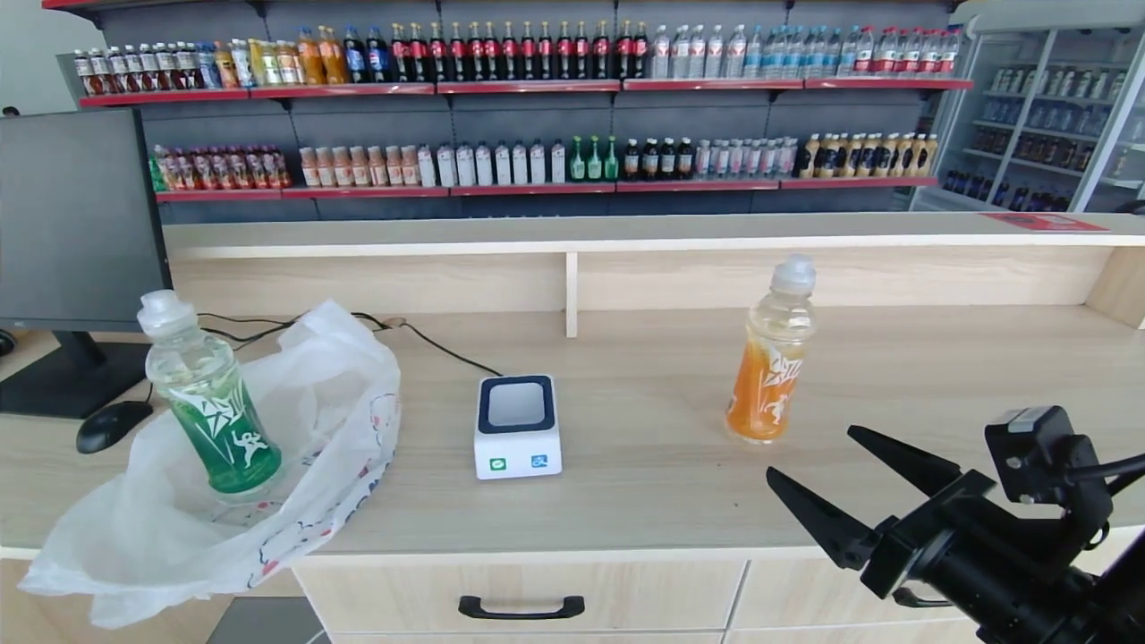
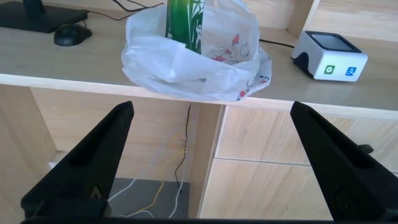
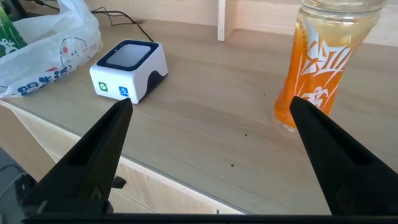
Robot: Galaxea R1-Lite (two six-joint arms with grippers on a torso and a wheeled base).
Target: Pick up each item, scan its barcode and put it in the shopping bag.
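An orange drink bottle [image 1: 771, 353] [image 3: 328, 62] stands upright on the wooden counter, right of the white barcode scanner [image 1: 517, 426] [image 3: 129, 70] [image 2: 328, 55]. A green drink bottle [image 1: 207, 398] [image 2: 185, 22] stands upright inside the white plastic shopping bag [image 1: 295, 447] [image 2: 193, 59] at the counter's left front. My right gripper [image 1: 809, 470] [image 3: 211, 155] is open, low at the counter's front edge, a little in front of and right of the orange bottle, holding nothing. My left gripper [image 2: 211, 162] is open and empty, just above counter height in front of the bag.
A monitor [image 1: 76, 224] and a black mouse [image 1: 112, 425] [image 2: 71, 34] sit at the far left, with cables [image 1: 438, 349] running behind the bag. A raised ledge with a divider [image 1: 571, 295] bounds the counter's back. A drawer with a black handle [image 1: 521, 608] lies below.
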